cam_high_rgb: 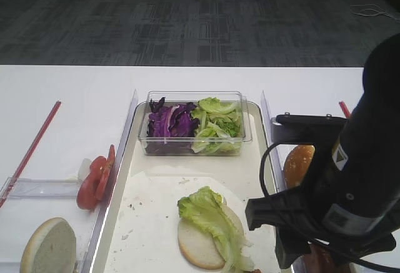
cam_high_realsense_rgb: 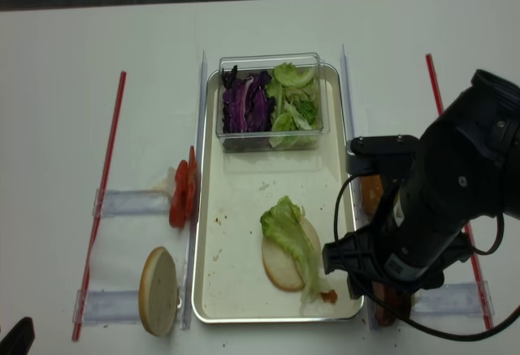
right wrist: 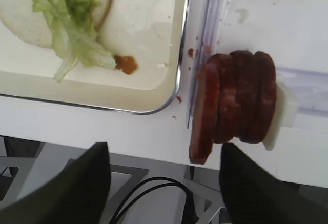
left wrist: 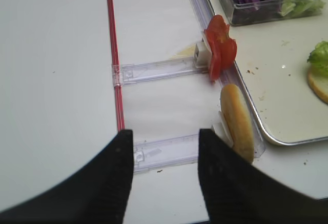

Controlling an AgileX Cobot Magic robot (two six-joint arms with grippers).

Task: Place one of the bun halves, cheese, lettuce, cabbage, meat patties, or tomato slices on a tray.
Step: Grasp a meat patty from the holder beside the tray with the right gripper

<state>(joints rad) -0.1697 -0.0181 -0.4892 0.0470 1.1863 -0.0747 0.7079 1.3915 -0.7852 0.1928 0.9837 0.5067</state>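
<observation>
Patties [right wrist: 233, 103] – four on edge, right claw [right wrist: 164, 180] spread above them, left claw [left wrist: 163, 175] spread – one bun [left wrist: 237, 122] beside.

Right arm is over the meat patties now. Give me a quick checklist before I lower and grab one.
1. Right gripper jaws open: ok, both stand wide apart.
2. Jaws empty: ok, nothing between them.
3. Meat patties in reach below: ok, standing on edge in a row outside the tray.
4. Jaws lined up on one patty: not ok, most of the row sits above the right jaw in the right wrist view.
5. Drop spot ready: ok, bun half with lettuce on it.
6. Left gripper out of the way: ok, off to the left of the tray.
</observation>
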